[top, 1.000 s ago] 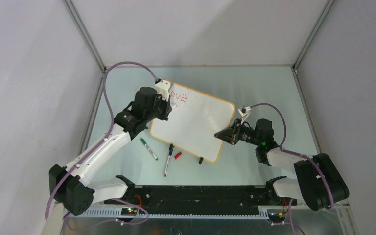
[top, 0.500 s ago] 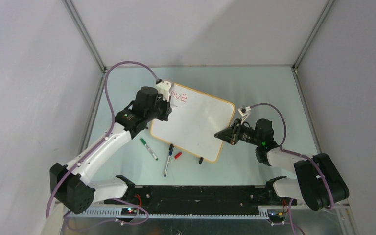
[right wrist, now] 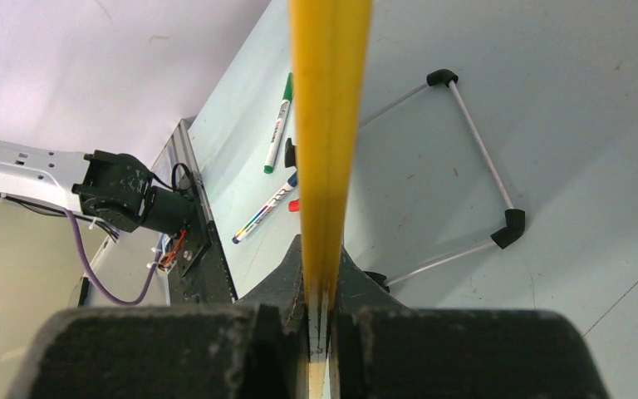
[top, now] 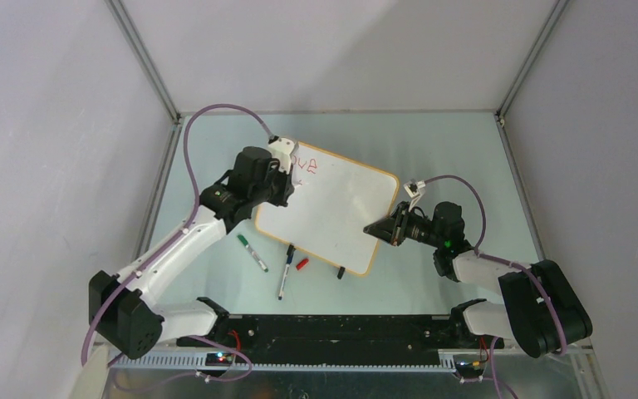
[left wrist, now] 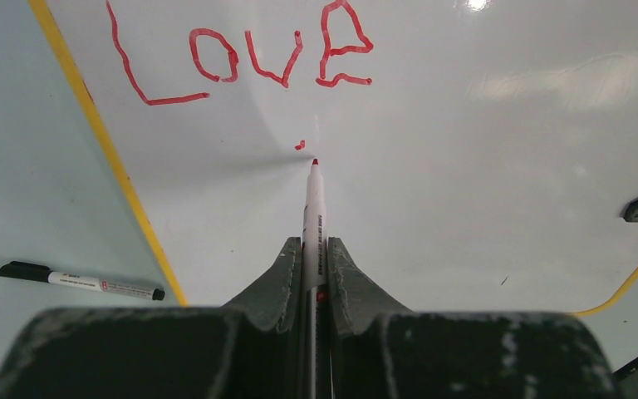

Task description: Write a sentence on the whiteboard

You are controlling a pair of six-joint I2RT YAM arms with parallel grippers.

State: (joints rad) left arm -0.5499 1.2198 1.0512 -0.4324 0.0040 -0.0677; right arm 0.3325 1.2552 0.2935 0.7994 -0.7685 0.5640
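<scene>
**Left.** The left arm reaches from its base up the left side of the table (top: 440, 150), elbow bent, with its wrist over the far left corner of the whiteboard (top: 341, 212). The left gripper (left wrist: 309, 253) is clamped on a red marker (left wrist: 313, 204), which points straight forward out of the jaws. The tip sits just below a small red mark (left wrist: 300, 145); we cannot tell whether it touches the board.

**Centre.** Above the tip stands the word "Love" (left wrist: 249, 58), complete, in red. We judge the step in hand to be the start of the second line, since only a dot of it exists and most of the board is bare. The next move calls for light, even tip pressure and short strokes below "Love". The marker must not slip in the jaws. The board rests on the table, turned askew, between the two arms. A green marker (top: 252, 253), a second marker (top: 286, 272) and a red cap (top: 301, 264) lie just off its near edge.

**Right.** The right arm is folded low, its forearm pointing left. The right gripper (right wrist: 320, 278) is shut on the board's right edge, pinching the frame (right wrist: 330, 100) between its fingers. We judge that this hold steadies the board and should not shift while the left arm writes.
</scene>
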